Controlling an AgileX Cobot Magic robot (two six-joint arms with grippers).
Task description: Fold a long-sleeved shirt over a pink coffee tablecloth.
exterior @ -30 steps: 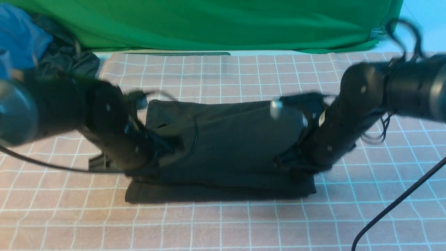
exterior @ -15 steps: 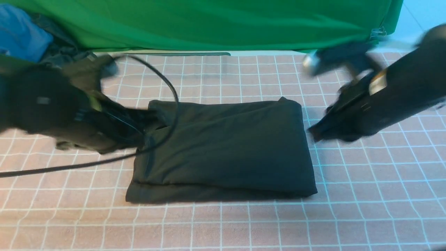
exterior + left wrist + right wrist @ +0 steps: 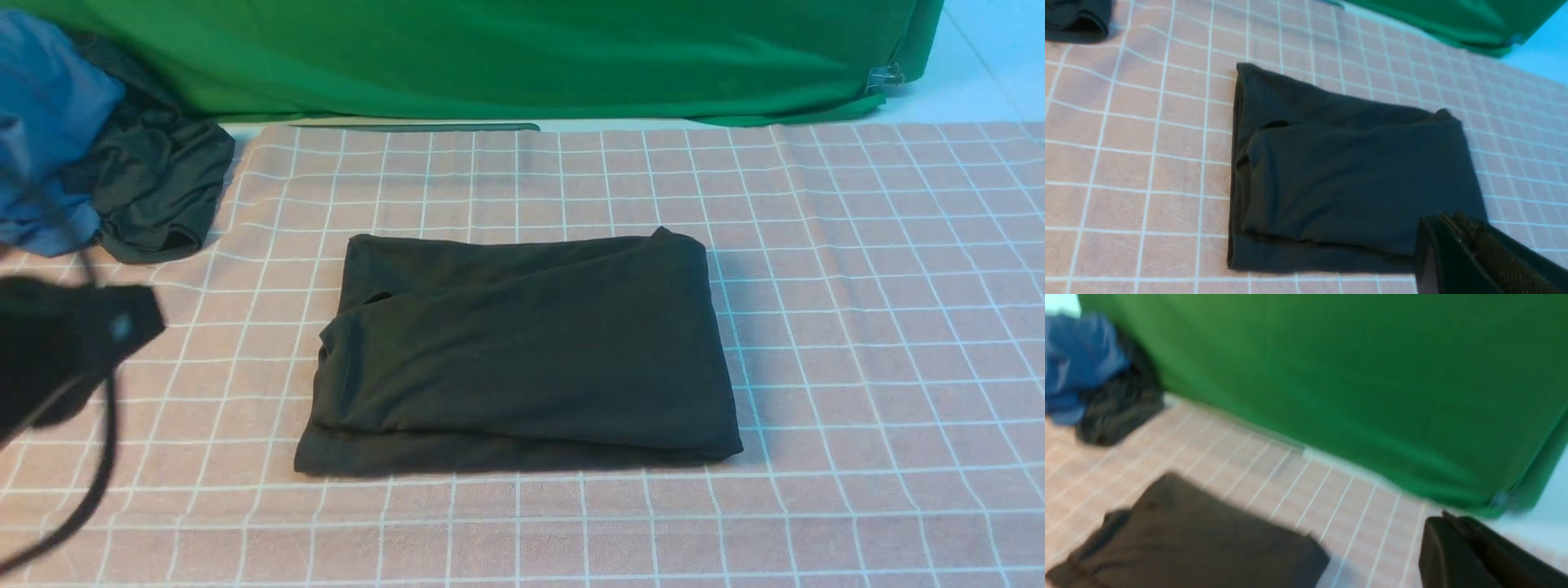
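The shirt (image 3: 522, 351) lies folded on the pink cloth (image 3: 857, 327). Both hands are closed and empty: left hand (image 3: 1457, 245), right hand (image 3: 1457, 547). The left arm's dangling cable might snag and spoil the fold.

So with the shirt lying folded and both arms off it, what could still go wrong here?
1. The upper layer of the long-sleeved shirt sits skewed, with an open pocket at its left end, so the stack may look untidy or loosen.
2. A cable hangs by the left arm and could drag the pink coffee tablecloth.
3. The dark crumpled garment lies near that arm's path.
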